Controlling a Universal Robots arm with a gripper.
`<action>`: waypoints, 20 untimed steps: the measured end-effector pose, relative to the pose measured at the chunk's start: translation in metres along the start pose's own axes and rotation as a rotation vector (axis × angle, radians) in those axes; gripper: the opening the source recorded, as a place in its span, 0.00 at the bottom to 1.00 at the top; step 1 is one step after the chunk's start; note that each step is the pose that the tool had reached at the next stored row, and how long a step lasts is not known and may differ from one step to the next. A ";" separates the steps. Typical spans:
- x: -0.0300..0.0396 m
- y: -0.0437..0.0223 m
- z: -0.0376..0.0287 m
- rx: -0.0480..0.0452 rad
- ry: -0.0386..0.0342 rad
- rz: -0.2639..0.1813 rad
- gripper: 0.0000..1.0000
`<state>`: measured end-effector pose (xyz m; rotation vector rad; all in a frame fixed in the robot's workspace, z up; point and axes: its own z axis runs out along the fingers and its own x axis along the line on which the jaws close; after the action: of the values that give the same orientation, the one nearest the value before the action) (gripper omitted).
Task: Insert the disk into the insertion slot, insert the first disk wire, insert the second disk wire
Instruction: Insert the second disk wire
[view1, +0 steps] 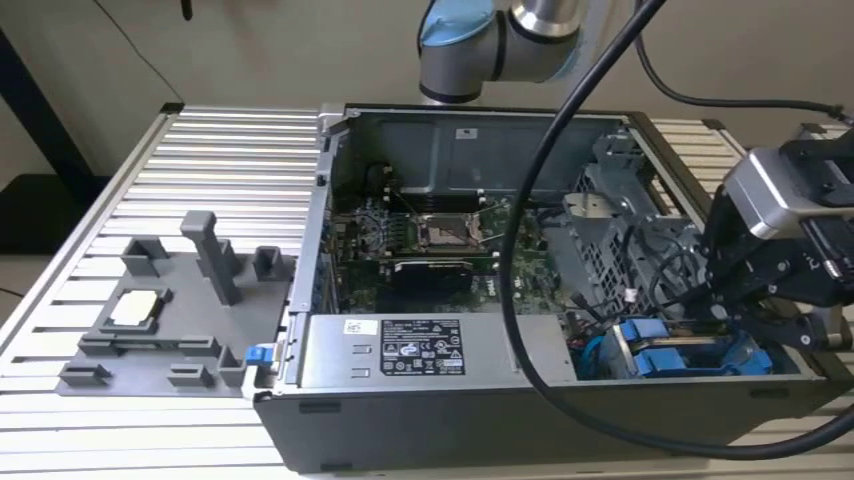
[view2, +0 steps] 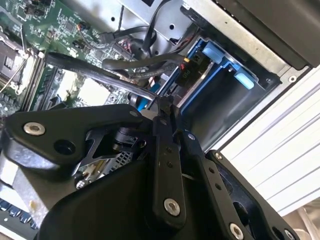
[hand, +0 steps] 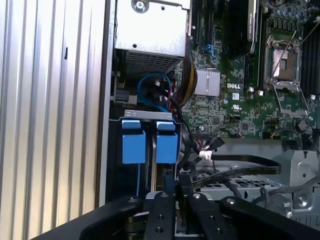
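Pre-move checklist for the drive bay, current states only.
1. Two blue plastic carrier tabs sit side by side in the low grey metal drive bay: ok.
2. Silver disk body fully seated: cannot tell, hidden behind the tabs.
3. Tool positioned at the bay: ok.
4. Thin black flat wire reaches the tool tip: ok. Gripped: most likely.
5. Thick black cable draped across the open case: not ok, possible snag.

Ribbed aluminium table (view1: 227, 150) bearing open computer case (view1: 534, 440) and grey fixture tray (view1: 160, 320).
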<state>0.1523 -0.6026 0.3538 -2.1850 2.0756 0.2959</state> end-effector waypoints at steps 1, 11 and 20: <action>0.0003 -0.0005 0.0005 0.0003 -0.0005 0.001 0.16; 0.0022 -0.0049 0.0059 0.0038 -0.0078 0.015 0.16; 0.0031 -0.0052 0.0100 0.0090 -0.0114 0.037 0.16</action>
<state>0.1570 -0.6031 0.3431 -2.1365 2.1095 0.3012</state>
